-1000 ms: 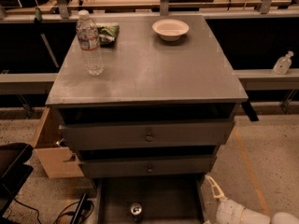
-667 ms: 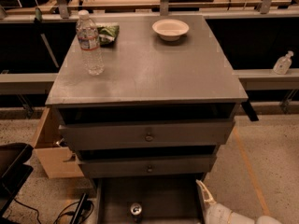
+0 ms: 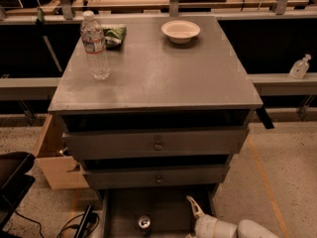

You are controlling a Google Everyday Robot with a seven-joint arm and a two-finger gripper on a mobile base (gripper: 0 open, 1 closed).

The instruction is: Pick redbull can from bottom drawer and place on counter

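The redbull can stands upright on the dark floor of the open bottom drawer, near the lower edge of the view, its shiny silver top facing up. My gripper, white, reaches into the drawer from the lower right and sits to the right of the can, apart from it. The counter is the broad grey top of the cabinet above.
A clear water bottle, a green packet and a white bowl stand on the counter. Two knobbed drawers overhang the bottom drawer. A cardboard box and a black chair are at the left.
My gripper has moved left and further over the bottom drawer, closer to the can. The can and the things on the counter have not moved.
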